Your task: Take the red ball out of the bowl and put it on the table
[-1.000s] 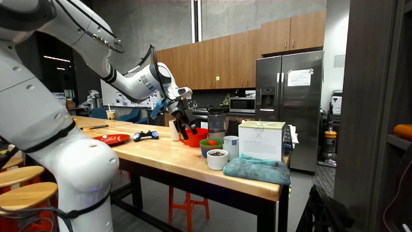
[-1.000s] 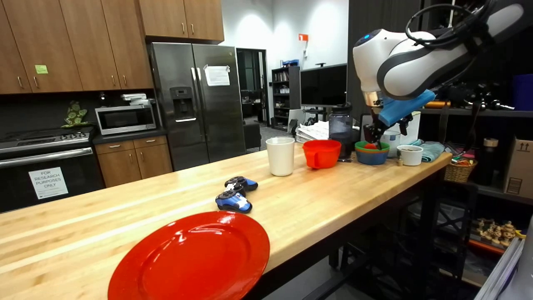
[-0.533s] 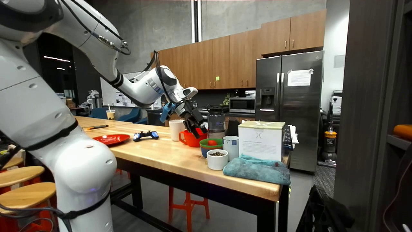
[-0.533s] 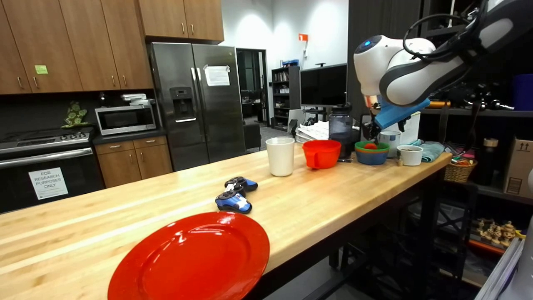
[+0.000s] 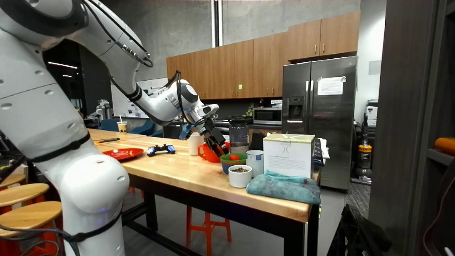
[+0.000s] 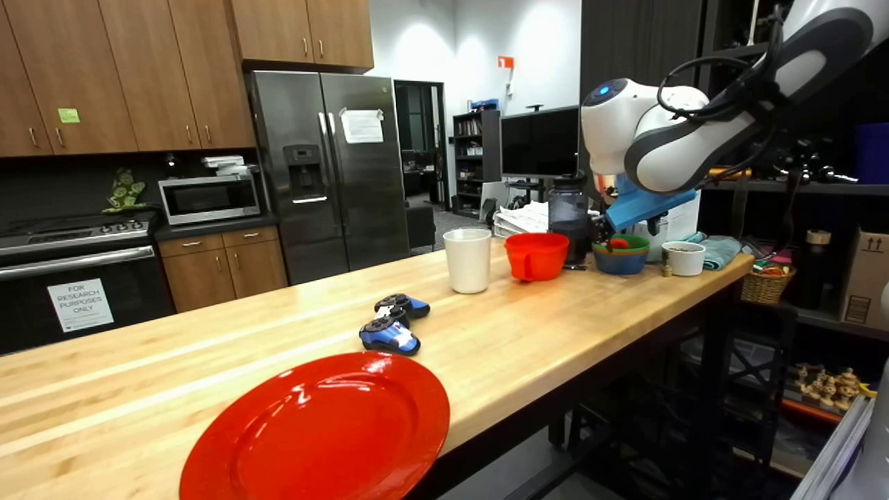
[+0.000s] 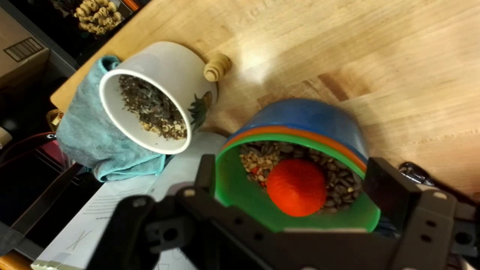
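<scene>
The red ball (image 7: 296, 187) lies on dark beans and pale grains inside a bowl (image 7: 240, 198) with green, orange and blue layers. In both exterior views the ball (image 5: 234, 157) (image 6: 618, 244) shows just above the rim of the bowl (image 5: 230, 167) (image 6: 620, 264). The bowl stands on the light wooden table (image 7: 412, 82). My gripper (image 7: 292, 172) is open and empty in the wrist view, with its fingers apart on either side of the bowl's opening. In an exterior view the gripper (image 5: 221, 151) is tilted, close by the bowl's rim. Whether it touches the rim cannot be told.
A white pot (image 7: 157, 97), a small wooden piece (image 7: 217, 67) and a teal towel (image 7: 97, 123) lie beside the bowl. A red cup (image 6: 537, 257), a dark bottle (image 5: 239, 137), a mug (image 5: 255, 163) and a white box (image 5: 288, 156) stand close around it.
The arm has reached forward and come down. The gripper has moved closer to the bowl, rightward in an exterior view. The ball and bowl have not moved.
</scene>
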Robot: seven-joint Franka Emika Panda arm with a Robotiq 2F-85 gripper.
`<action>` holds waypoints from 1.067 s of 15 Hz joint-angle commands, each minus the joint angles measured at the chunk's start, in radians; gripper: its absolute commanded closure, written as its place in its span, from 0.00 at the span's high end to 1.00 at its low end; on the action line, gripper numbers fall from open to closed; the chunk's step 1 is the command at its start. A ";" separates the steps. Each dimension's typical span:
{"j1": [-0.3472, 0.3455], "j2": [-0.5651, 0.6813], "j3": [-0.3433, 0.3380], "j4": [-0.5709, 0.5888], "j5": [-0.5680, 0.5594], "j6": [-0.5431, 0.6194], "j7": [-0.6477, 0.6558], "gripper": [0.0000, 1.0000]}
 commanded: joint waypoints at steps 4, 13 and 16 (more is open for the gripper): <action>-0.002 0.031 -0.020 0.012 -0.081 0.033 0.072 1.00; -0.007 0.020 -0.042 0.042 -0.239 -0.004 0.146 1.00; 0.009 0.033 -0.070 0.050 -0.259 0.000 0.150 1.00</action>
